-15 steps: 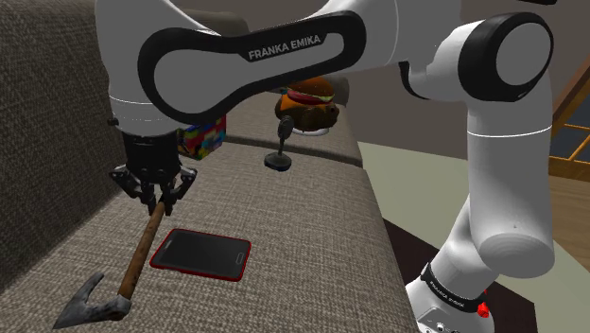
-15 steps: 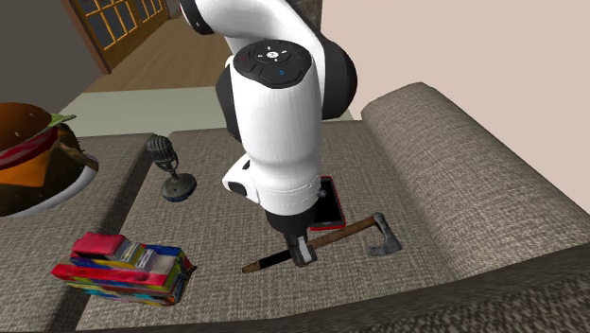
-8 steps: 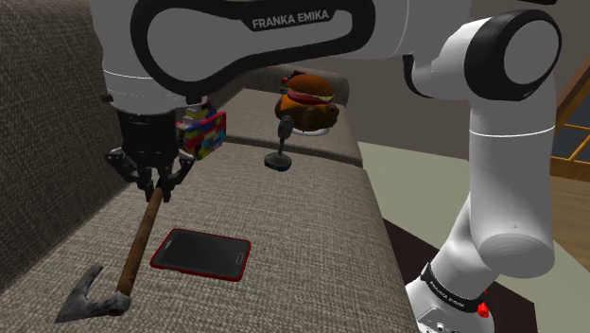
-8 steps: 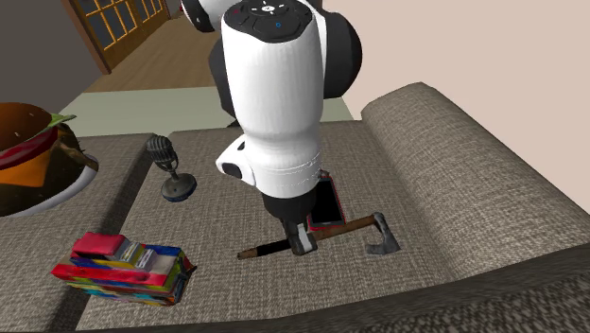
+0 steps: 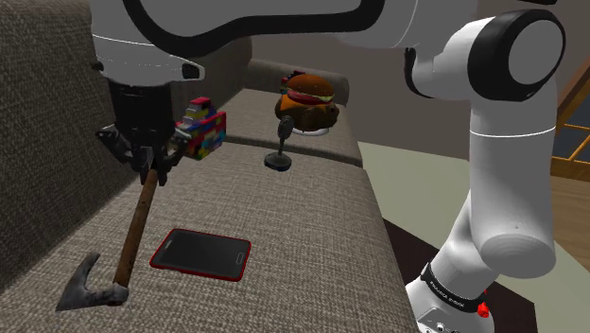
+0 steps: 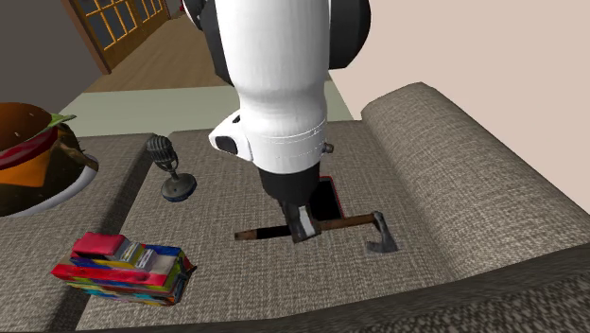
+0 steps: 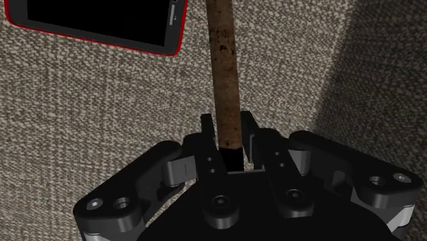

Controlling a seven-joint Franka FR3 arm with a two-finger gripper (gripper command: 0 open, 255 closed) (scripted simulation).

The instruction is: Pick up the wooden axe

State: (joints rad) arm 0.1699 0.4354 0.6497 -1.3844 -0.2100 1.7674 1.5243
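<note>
Fingers (image 7: 208, 133) tight around the rough, straight wooden handle of the axe (image 7: 224, 61).

The black gripper (image 7: 229, 131) is closed around the axe handle (image 7: 222, 68), its two fingers (image 7: 207, 124) pressing against the shaft from either side, close to the handle's middle. The handle is a brown, rough-looking wooden rod that runs straight away from the gripper to the axe's head at its far end. Beside the far stretch of the handle, apart from it, lies a phone (image 7: 96, 20) with a black screen and a thin red edge, flat on coarse woven grey-brown sofa fabric (image 7: 102, 116). On the handle's other side the fabric is in shadow (image 7: 383, 68).
</note>
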